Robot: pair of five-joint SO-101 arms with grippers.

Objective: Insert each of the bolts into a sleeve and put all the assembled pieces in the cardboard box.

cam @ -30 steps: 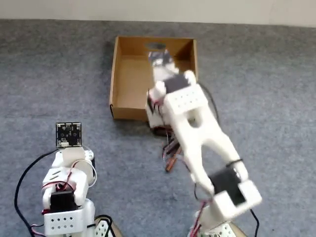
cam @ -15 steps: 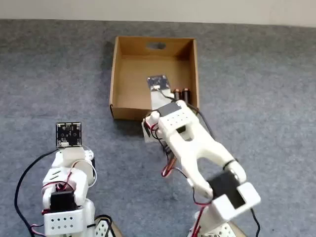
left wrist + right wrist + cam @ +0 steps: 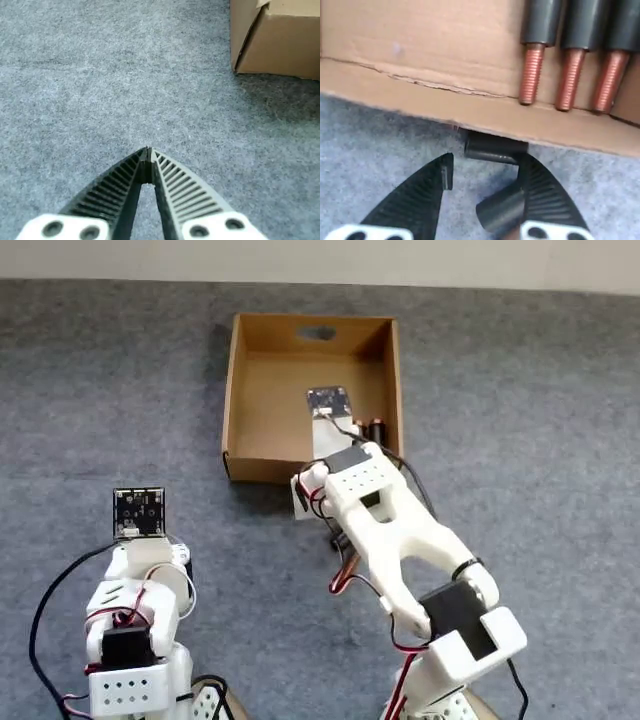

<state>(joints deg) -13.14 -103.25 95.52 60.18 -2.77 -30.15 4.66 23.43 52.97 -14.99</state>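
Note:
The cardboard box (image 3: 235, 390) sits at the back middle of the grey carpet. Against its right wall lie assembled pieces (image 3: 371, 426); in the right wrist view they are three dark sleeves with copper bolts (image 3: 570, 75) inside. My right arm (image 3: 375, 510) hangs over the box's front wall (image 3: 420, 105). Its gripper (image 3: 487, 167) is open just outside that wall. One loose dark sleeve (image 3: 495, 148) lies along the wall between the fingertips. A second sleeve (image 3: 501, 210) rests against one finger. My left gripper (image 3: 146, 151) is shut and empty, low over the carpet.
The left arm (image 3: 135, 610) is folded back at the front left. A corner of the box (image 3: 275, 45) shows far ahead of its gripper. Bare carpet (image 3: 120, 390) lies to the left and right of the box.
The right arm has come down by the box's front wall, uncovering the pieces in the box. The left arm has kept still.

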